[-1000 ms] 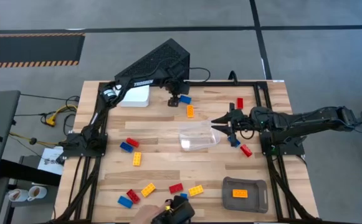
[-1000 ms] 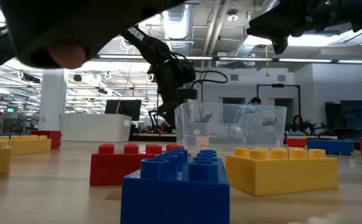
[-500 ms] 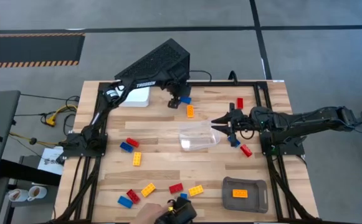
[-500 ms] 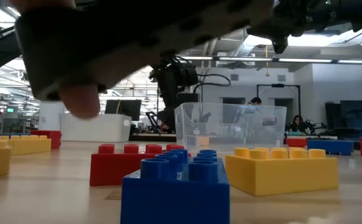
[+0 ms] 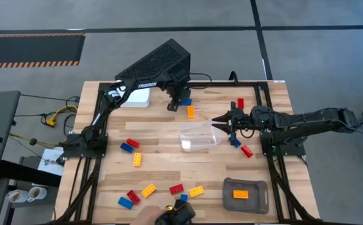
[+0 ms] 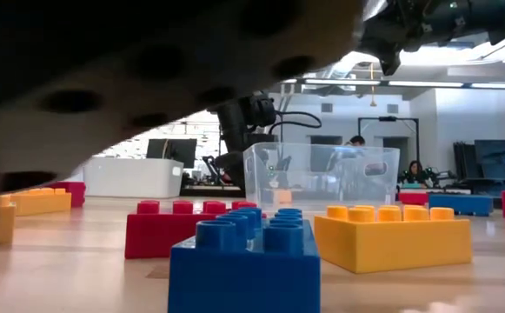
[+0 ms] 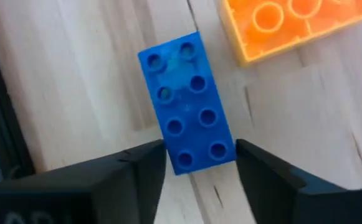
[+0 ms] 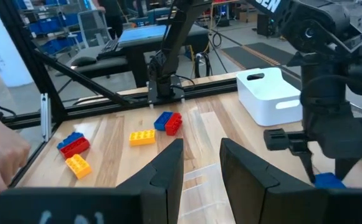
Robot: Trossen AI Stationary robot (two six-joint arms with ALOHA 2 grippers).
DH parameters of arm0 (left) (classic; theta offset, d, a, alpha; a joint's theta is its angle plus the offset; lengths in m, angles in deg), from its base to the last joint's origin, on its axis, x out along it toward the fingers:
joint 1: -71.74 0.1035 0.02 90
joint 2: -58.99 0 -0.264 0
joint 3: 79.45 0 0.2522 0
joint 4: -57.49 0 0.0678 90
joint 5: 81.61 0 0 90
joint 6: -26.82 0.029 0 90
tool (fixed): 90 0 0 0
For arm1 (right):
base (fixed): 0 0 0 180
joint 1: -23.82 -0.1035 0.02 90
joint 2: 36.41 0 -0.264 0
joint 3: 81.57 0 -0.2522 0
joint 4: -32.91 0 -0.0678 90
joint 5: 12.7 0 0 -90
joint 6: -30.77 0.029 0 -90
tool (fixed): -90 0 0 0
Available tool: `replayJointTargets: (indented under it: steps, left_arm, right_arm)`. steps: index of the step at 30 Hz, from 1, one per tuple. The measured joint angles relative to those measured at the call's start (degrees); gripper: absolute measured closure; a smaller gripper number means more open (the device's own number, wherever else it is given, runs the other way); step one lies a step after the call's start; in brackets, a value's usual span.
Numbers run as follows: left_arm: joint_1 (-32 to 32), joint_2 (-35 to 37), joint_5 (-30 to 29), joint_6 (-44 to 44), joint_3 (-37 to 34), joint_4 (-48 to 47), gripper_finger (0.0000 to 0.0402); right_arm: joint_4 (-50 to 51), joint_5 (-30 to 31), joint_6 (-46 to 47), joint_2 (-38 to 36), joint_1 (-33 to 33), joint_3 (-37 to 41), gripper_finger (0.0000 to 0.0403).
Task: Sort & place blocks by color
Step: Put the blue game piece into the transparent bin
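In the high view my left gripper [image 5: 176,103] is at the table's far side, down at a blue block [image 5: 185,100] that lies flat beside an orange block [image 5: 190,112]. The left wrist view shows its open fingers on either side of this blue block's [image 7: 190,102] near end. My right gripper [image 5: 220,122] is open and holds nothing, hovering just right of the clear container [image 5: 200,136]. Other red, blue and yellow blocks lie scattered, such as a pair [image 5: 129,145] on the left and a yellow one [image 5: 196,191] near the front. My left gripper comes from above with a finger [image 7: 137,171] on each side of the blue block's short end [image 7: 199,155], across its width. Whether the fingers touch it I cannot tell. The block lies flat on the table.
A white container [image 5: 136,97] stands at the far left. A grey tray [image 5: 256,199] at the near right holds one orange block [image 5: 240,194]. A person's hand [image 5: 149,214] holds a dark object [image 5: 176,215] at the near edge. It covers much of the low view above the front blocks [image 6: 243,261].
The person's hand with the dark object has shifted at the near edge and now fills more of the low view. My left gripper has sunk a little over the blue block. The blocks have stayed in place.
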Motion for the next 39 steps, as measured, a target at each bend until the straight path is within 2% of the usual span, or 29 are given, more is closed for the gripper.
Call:
replayJointTargets:
  steps: [3, 5, 14, 21, 26, 39]
  left_arm:
    - [0.43, -0.02, 0.64, -1.87, 0.0, -0.08, 0.0287]
    - [0.63, -0.02, 0.61, -3.08, 0.02, -0.01, 0.0302]
    - [2.34, 0.03, -0.43, -7.34, 0.04, -1.43, 0.0302]
    - [3.37, 0.42, -1.92, -9.14, 0.24, -11.3, 0.0302]
    - [3.58, 0.91, -2.52, -11.61, 0.11, -14.24, 0.0299]
    - [2.75, 7.89, -3.97, -15.41, -0.22, -19.34, 0.03]
  right_arm:
    - [-0.01, -0.02, 0.0, 0.0, 0.0, 0.0, 0.0275]
    - [0.01, -0.02, 0.0, 0.0, 0.0, 0.0, 0.0275]
    - [0.43, -0.09, 0.09, 0.0, -0.17, 0.0, 0.0275]
    - [0.51, -0.11, 0.07, -0.02, -0.17, 0.0, 0.0275]
    - [0.51, -0.13, 0.07, 0.0, -0.17, 0.0, 0.0275]
    - [0.57, -0.37, 0.04, 0.0, -0.22, 0.0, 0.0275]
